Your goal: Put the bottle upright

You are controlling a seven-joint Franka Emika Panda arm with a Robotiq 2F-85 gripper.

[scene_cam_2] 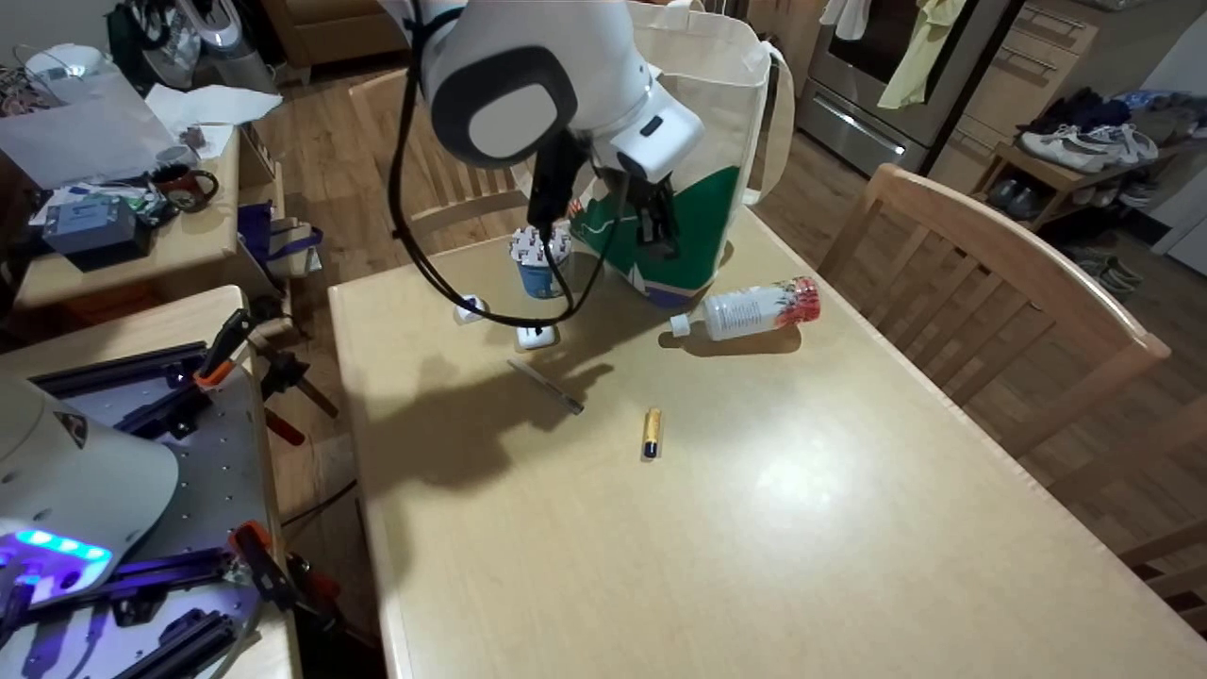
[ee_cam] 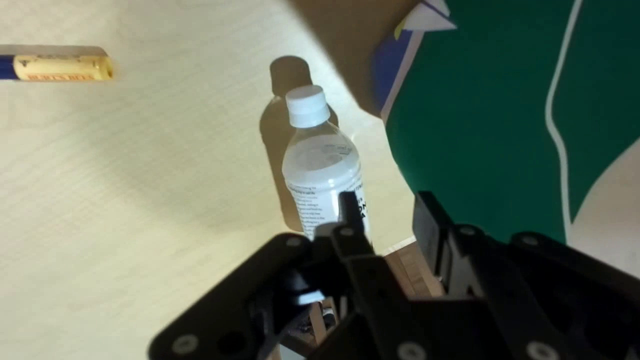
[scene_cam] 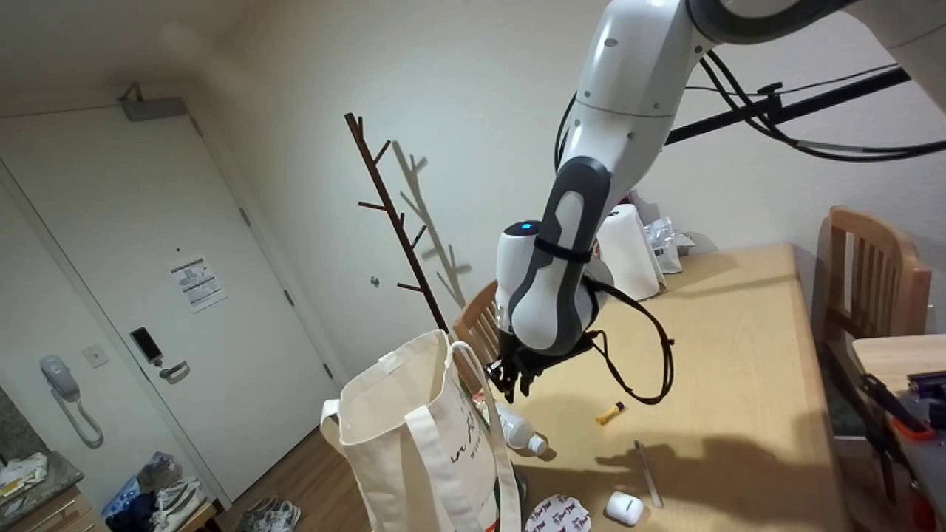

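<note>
Bottle (scene_cam_2: 750,312) lying on its side just beside the bag (scene_cam_2: 715,209)
I have my claw (ee_cam: 387,206) near the bag, jaws parted; a yellow tube (scene_cam_2: 653,430) lies well apart.

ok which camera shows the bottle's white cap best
The wrist view: the white cap is close up, large and fully uncovered there. Both exterior views show it too, also uncovered but much smaller, at the neck end of the plastic bottle, which lies on its side.
</note>
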